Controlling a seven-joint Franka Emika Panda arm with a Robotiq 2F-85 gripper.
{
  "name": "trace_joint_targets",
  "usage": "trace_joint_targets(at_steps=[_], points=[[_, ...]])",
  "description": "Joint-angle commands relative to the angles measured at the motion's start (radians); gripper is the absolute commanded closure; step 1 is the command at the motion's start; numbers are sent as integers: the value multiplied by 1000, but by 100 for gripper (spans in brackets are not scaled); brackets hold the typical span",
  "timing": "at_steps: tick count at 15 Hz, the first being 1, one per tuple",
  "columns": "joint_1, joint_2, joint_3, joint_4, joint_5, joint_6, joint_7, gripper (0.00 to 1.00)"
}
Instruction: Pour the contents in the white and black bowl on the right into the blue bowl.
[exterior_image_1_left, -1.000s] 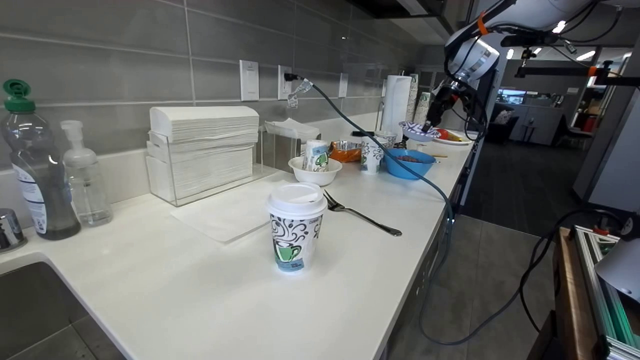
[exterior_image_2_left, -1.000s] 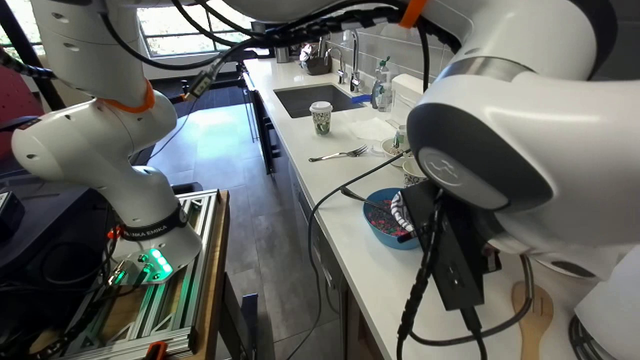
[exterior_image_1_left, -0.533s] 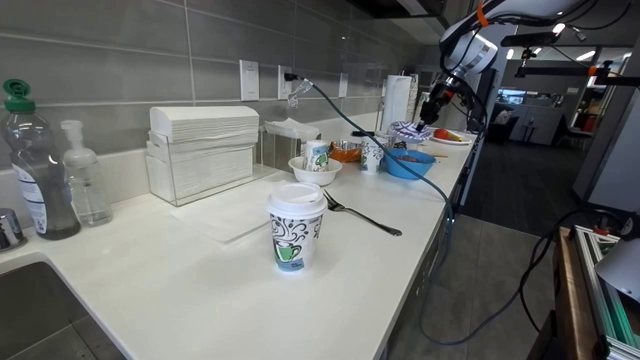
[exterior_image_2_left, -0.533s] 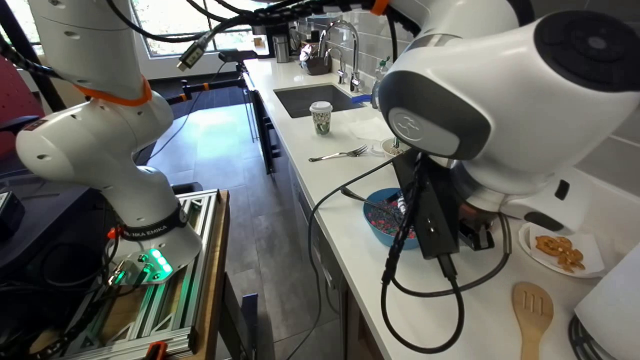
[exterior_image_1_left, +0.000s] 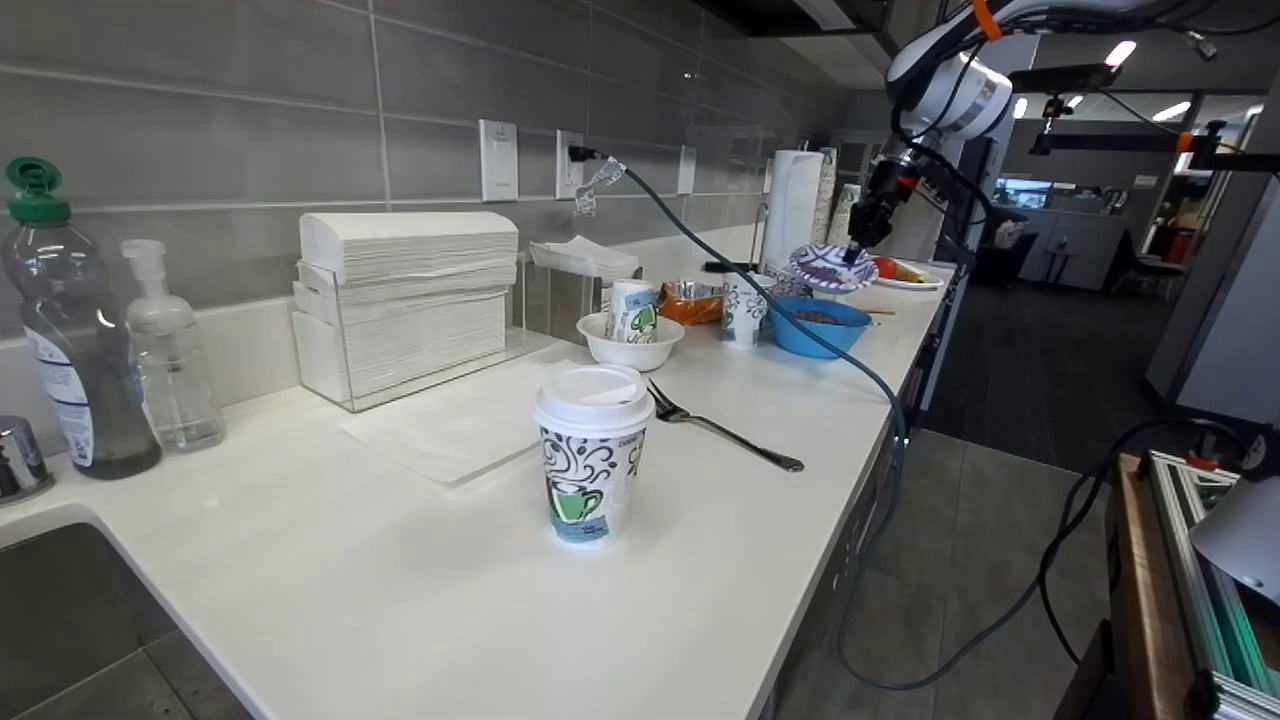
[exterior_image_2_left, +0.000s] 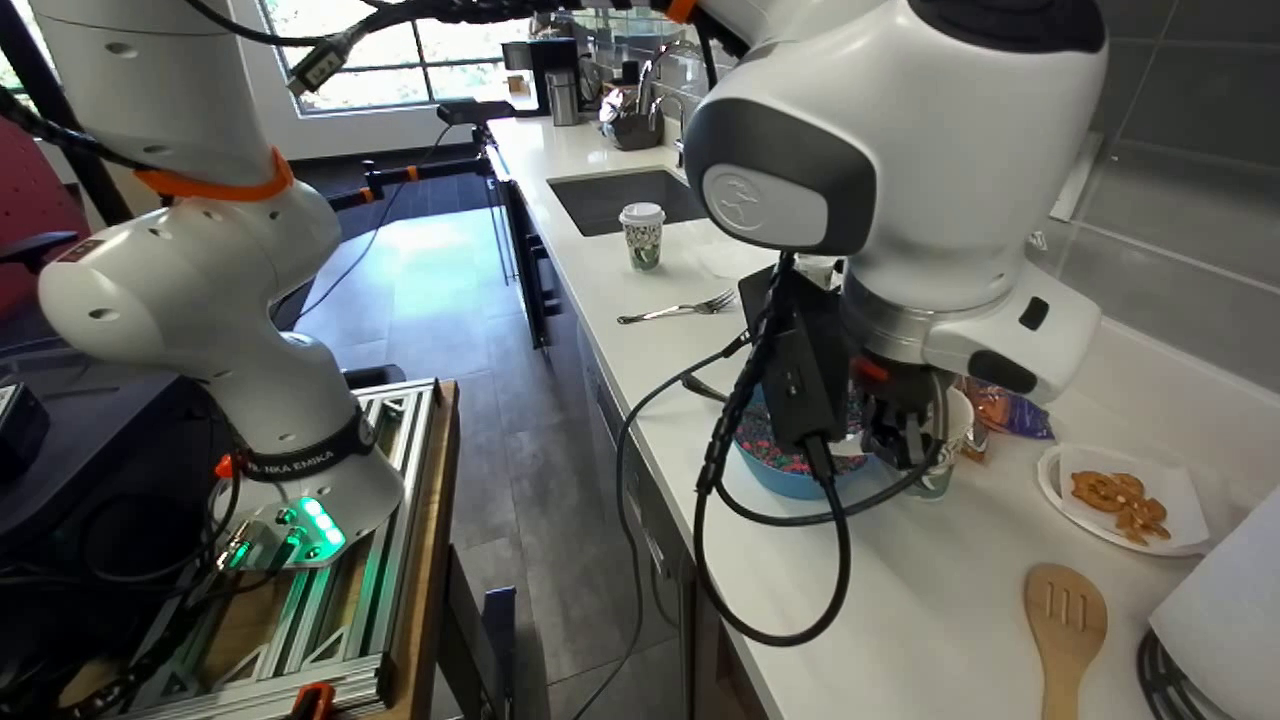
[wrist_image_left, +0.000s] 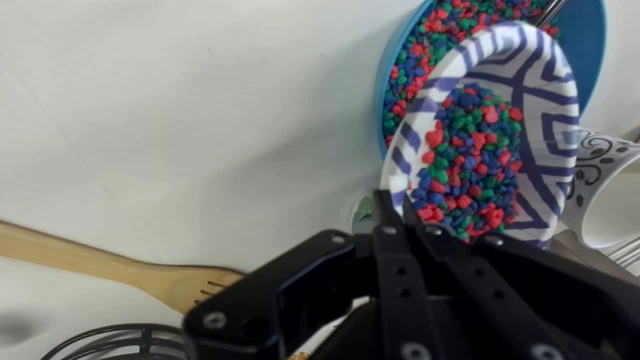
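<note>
Above the blue bowl (wrist_image_left: 585, 45), the purple-patterned paper bowl (wrist_image_left: 550, 120) is held tilted, pinched at its rim by the claw (wrist_image_left: 396, 201), its far end over the opening.

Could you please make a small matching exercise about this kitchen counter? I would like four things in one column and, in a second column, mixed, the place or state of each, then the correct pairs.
Things
1. purple-patterned bowl
2. blue bowl
3. wooden spatula
4. lidded paper cup

Places and states
A. lying flat on the counter
B. standing upright near the fork
C. tilted, held at its rim by the hand
D. with a utensil handle sticking out over its rim

Right pairs: 1-C, 2-D, 3-A, 4-B
</note>
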Motion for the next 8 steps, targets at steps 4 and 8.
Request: trace_joint_targets(at_steps=[4,8], points=[[40,-88,-29,-78,-92,33,98,100],[52,-105,-34,-86,-138,38,135,100]])
